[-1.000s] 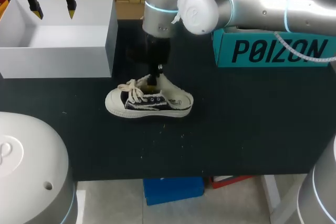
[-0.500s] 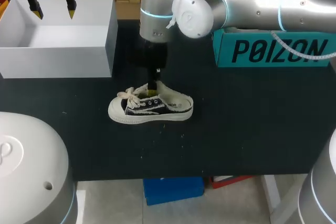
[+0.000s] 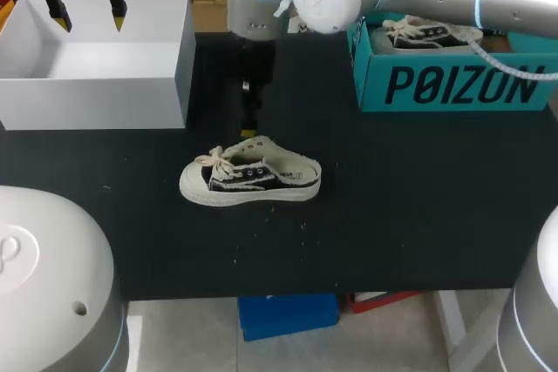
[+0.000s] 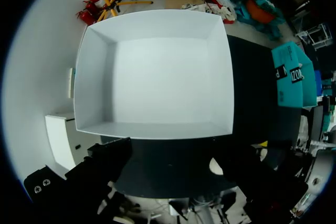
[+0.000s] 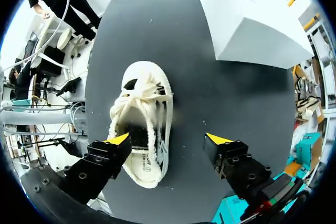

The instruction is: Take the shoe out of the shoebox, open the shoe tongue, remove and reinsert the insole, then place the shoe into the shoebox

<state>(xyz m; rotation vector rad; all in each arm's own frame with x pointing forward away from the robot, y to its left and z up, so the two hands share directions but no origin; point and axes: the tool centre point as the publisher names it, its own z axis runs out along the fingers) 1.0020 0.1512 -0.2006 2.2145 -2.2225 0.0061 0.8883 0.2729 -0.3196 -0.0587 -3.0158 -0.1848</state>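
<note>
**Small light shoe, right hand wide open above it**

The shoe [image 3: 250, 179] lies on its sole on the black table [image 3: 392, 198], toe toward my left, near the white box [image 3: 96, 84] but apart from it. My right gripper [image 5: 168, 139] hangs just above it with its fingers spread wide and nothing between them. One yellow tip sits over the heel opening, the other out over bare table. My left gripper [image 3: 87, 8] hovers over the white box, also spread and empty.

I judge the shoe light and easy to shove: soft canvas upper, frayed edge, stiffer rubber sole. The loose laces [image 5: 137, 100] could snag a finger. For lifting, I would pinch across the sidewalls at mid-foot or take the heel collar. The tongue and insole look thin and floppy, so a shallow fingertip pinch at the edge suits them.

A second shoe [image 3: 427, 32] sits in the teal box [image 3: 445, 84].
</note>
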